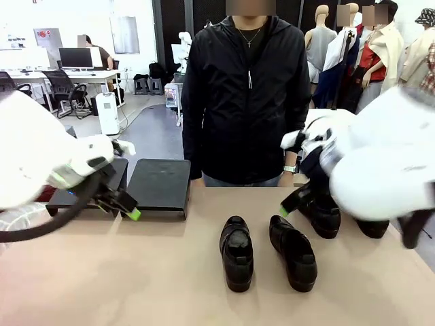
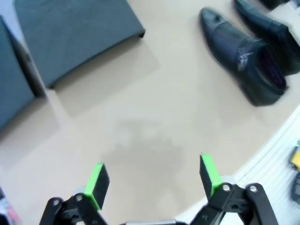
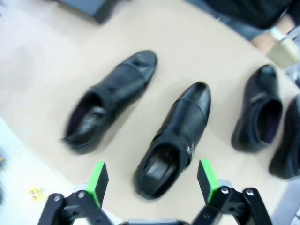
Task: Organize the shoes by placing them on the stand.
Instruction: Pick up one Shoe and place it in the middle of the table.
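Observation:
Two glossy black loafers lie side by side mid-table, one on the left (image 1: 236,252) and one on the right (image 1: 292,251). Another pair (image 1: 326,217) sits at the right, partly hidden behind my right arm. The black stand (image 1: 160,185) rests at the back left. My left gripper (image 1: 128,207) hovers open by the stand's front edge; its wrist view has bare table between the open fingers (image 2: 98,180). My right gripper (image 3: 152,180) hangs open above the right middle shoe (image 3: 173,140), with the left middle shoe (image 3: 110,101) beside it and the far pair (image 3: 258,110) beyond.
A person in a black jacket (image 1: 245,95) stands at the far edge, behind the middle of the table. A second black platform (image 1: 88,183) sits left of the stand, behind my left arm. Bare tabletop (image 1: 163,272) stretches across the front left.

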Controlling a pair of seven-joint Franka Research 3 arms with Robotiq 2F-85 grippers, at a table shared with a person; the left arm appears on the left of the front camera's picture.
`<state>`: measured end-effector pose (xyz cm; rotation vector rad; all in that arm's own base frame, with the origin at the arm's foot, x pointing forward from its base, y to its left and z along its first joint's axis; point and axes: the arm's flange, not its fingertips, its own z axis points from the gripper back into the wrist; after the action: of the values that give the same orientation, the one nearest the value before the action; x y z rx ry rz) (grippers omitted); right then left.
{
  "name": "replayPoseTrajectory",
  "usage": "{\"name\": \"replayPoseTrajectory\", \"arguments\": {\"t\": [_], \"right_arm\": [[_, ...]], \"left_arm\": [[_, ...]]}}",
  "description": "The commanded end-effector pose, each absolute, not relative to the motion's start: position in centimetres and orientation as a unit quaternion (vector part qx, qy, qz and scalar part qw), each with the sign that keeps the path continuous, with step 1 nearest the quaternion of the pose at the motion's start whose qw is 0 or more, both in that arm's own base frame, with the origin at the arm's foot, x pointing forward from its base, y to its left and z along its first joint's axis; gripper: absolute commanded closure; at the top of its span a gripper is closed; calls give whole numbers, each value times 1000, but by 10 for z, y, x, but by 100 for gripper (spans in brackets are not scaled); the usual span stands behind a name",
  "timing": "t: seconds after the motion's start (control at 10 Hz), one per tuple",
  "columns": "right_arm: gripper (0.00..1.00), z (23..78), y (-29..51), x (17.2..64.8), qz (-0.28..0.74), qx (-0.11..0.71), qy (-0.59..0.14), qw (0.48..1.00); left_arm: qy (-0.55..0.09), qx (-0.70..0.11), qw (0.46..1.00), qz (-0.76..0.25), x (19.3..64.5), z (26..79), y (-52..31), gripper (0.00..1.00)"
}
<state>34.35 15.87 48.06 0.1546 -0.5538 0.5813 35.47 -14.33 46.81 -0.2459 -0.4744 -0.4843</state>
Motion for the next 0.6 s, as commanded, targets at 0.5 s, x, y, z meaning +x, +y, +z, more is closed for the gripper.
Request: {"name": "replayPoseTrajectory", "arguments": {"t": [0.5], "right_arm": [[0, 570, 33, 138, 144, 134, -253, 947]], "left_arm": [[-196, -193, 935, -224, 167, 518, -36, 0]]}}
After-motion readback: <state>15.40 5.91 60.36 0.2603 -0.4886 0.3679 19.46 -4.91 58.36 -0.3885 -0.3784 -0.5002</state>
